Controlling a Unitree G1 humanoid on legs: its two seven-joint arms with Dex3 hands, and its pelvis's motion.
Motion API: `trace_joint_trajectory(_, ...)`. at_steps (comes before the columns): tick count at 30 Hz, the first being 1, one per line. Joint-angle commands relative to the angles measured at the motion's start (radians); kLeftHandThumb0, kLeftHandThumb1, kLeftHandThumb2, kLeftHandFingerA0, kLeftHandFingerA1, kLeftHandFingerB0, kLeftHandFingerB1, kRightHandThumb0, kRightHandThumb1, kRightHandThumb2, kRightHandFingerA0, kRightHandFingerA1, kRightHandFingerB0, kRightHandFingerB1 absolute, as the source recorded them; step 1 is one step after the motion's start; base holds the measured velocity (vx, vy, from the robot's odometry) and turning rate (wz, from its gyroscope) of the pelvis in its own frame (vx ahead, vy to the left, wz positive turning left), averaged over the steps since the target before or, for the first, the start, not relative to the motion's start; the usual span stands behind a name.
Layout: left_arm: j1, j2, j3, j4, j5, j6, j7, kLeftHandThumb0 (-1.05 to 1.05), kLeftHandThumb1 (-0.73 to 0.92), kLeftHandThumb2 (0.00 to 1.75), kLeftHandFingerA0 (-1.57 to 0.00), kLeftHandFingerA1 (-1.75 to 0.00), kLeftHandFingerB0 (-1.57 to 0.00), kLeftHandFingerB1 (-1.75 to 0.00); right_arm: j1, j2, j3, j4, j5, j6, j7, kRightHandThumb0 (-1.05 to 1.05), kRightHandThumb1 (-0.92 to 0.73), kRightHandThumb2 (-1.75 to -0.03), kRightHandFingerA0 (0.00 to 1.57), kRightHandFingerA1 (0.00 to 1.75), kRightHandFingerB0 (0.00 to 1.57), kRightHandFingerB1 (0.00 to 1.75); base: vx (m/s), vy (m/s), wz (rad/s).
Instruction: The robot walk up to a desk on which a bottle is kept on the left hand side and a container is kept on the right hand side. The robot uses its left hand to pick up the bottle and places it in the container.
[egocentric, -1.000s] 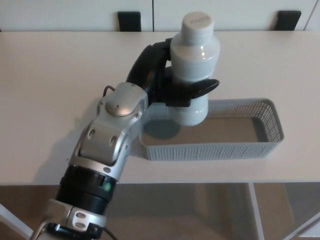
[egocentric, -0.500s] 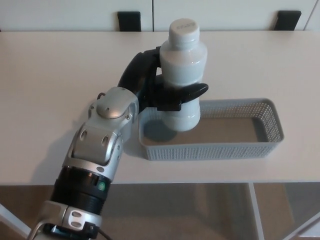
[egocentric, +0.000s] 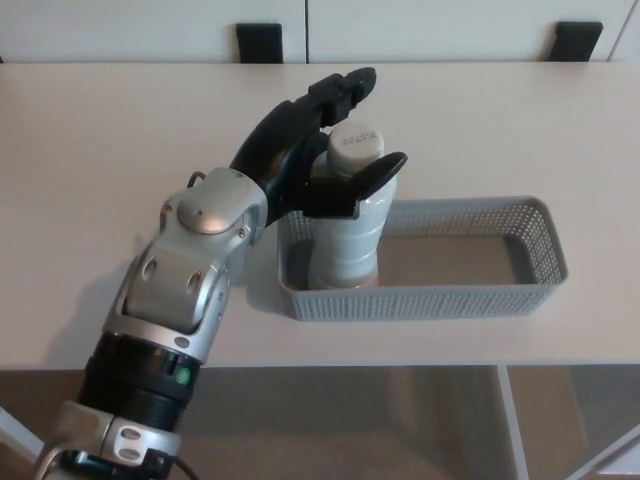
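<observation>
Fingers (egocentric: 345, 92) of left hand (egocentric: 305, 165) spread wide, holding nothing; thumb (egocentric: 372, 175) crosses front of bottle (egocentric: 345, 235) shoulder, upper fingers raised behind cap. Bottle upright below fingers, base inside left end of basket (egocentric: 470, 300). Basket on desk (egocentric: 90, 180), right of hand.

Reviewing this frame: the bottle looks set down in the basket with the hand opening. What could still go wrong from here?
1. The bottle stands upright at the left end of the container, tall above its low wall, so it could tip.
2. The left robot hand is open, but one of its fingers lies across the bottle's shoulder; pulling away could drag it over.
3. The container sits near the desk's front edge; a nudge might shift it.
</observation>
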Motion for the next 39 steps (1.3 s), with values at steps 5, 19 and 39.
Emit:
trace_joint_trajectory(5, -0.025, 0.039, 0.028, -0.009, -0.027, 0.023, -0.065, -0.86, 0.52, 0.85, 0.00, 0.00, 0.00, 0.00, -0.019, -0.032, -0.007, 0.036, 0.015, -0.005, 0.053, -0.25, -0.51, -0.55, 0.54, 0.63, 0.35, 0.43, 0.00, 0.000, 0.00)
trace_joint_trajectory(19, -0.442, 0.192, 0.274, -0.475, -0.248, 0.248, -0.096, -0.92, 0.55, 0.95, 0.00, 0.00, 0.00, -0.08, -0.075, -0.048, -0.039, 0.044, 0.036, 0.045, 0.027, -0.22, -0.51, -0.55, 0.62, 0.70, 0.35, 0.43, 0.00, 0.000, 0.00)
trace_joint_trajectory(39, 0.419, 0.464, 1.331, -0.484, -0.401, 0.135, -0.219, -0.64, 0.41, 0.78, -0.03, -0.27, -0.07, -0.20, -0.049, -0.071, -0.067, 0.138, 0.040, 0.047, 0.066, -0.22, -0.49, -0.54, 0.56, 0.65, 0.41, 0.46, 0.00, 0.000, 0.00)
